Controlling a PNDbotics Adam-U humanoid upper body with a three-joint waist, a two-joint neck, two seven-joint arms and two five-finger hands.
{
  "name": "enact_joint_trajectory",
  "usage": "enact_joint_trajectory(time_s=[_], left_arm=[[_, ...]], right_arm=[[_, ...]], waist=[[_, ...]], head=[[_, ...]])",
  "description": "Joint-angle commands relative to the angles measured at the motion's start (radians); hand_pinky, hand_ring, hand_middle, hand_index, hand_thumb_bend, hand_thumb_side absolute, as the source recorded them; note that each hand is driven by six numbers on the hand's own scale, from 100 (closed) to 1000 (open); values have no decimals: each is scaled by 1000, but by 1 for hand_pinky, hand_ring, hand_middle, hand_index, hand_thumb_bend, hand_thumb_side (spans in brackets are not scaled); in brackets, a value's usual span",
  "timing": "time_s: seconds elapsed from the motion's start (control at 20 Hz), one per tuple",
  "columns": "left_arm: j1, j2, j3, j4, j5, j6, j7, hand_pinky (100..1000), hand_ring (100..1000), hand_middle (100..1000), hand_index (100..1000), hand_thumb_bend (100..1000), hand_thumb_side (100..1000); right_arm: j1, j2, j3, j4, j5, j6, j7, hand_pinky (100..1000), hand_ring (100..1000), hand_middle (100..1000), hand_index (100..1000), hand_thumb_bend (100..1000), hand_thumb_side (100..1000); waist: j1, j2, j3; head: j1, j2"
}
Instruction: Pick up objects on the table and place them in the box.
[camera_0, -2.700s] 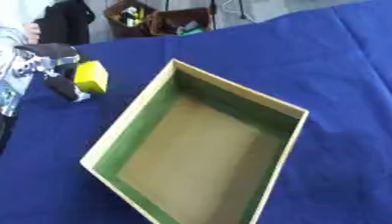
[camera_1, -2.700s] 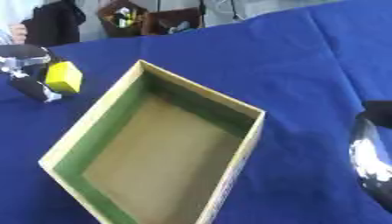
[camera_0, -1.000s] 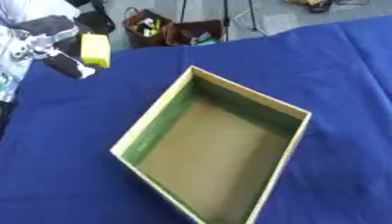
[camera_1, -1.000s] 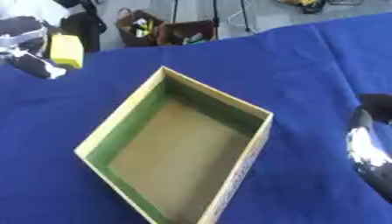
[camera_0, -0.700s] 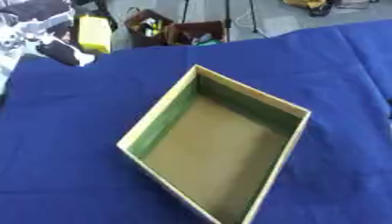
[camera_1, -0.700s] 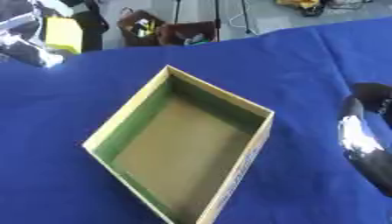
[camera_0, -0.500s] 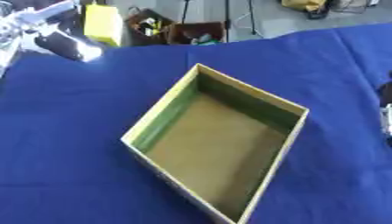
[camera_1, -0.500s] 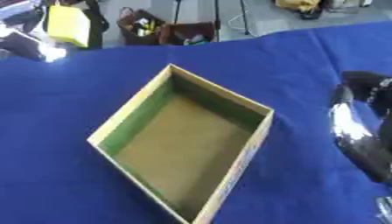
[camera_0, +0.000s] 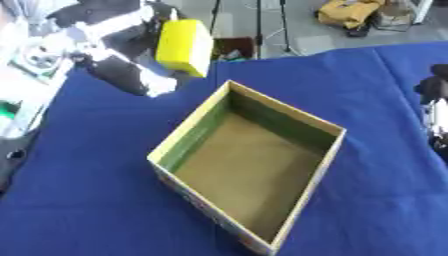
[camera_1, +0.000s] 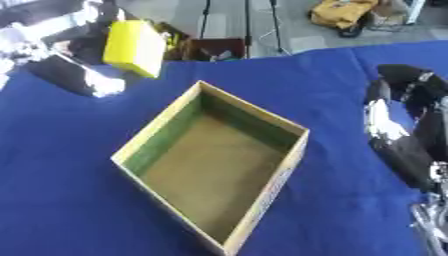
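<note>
A blue cloth (camera_0: 105, 165) covers the table; a yellow bag (camera_0: 350, 11) lies beyond.

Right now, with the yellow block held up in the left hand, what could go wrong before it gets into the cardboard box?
1. The yellow rectangular block hangs beyond the far-left corner of the open cardboard box, not above its inside; released here, it would probably land on the blue tablecloth.
2. The left hand may knock the box's rim while lowering.
3. The right hand is raised well clear of the box's right side but could nudge it if it moved in.

floor (camera_0: 289, 30) – pale grey | tripod legs (camera_0: 259, 22) – dark | bag (camera_0: 350, 12) – yellow, far right
</note>
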Motion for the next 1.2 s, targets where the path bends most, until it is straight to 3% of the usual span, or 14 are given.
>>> enact_joint_trajectory(time_s=[0.05, 0.7, 1.0, 1.2], left_arm=[[-2, -40, -19, -10, -13, 7, -14, 100, 212, 318, 489, 100, 354], [21, -149, -109, 191, -115, -36, -57, 100, 219, 325, 492, 100, 393], [-15, -171, -129, 335, -152, -67, -100, 100, 229, 335, 499, 100, 409], [-39, -185, -125, 375, -178, -88, -121, 100, 230, 337, 501, 100, 406]], right_arm=[[-15, -5, -5, -10, -16, -5, -1, 716, 640, 576, 727, 100, 417], [-32, -4, -7, -10, -30, -13, -7, 716, 640, 577, 727, 100, 418], [-39, -2, -4, -10, -33, -10, -7, 718, 641, 577, 727, 100, 418], [-38, -1, -4, -10, -32, -7, -9, 719, 641, 576, 727, 100, 419]], waist=[[-6, -27, 3], [-11, -27, 2], [-6, -22, -13], [-2, -21, -19]], head=[[-7, 5], [-31, 21], [-26, 27], [-26, 25]])
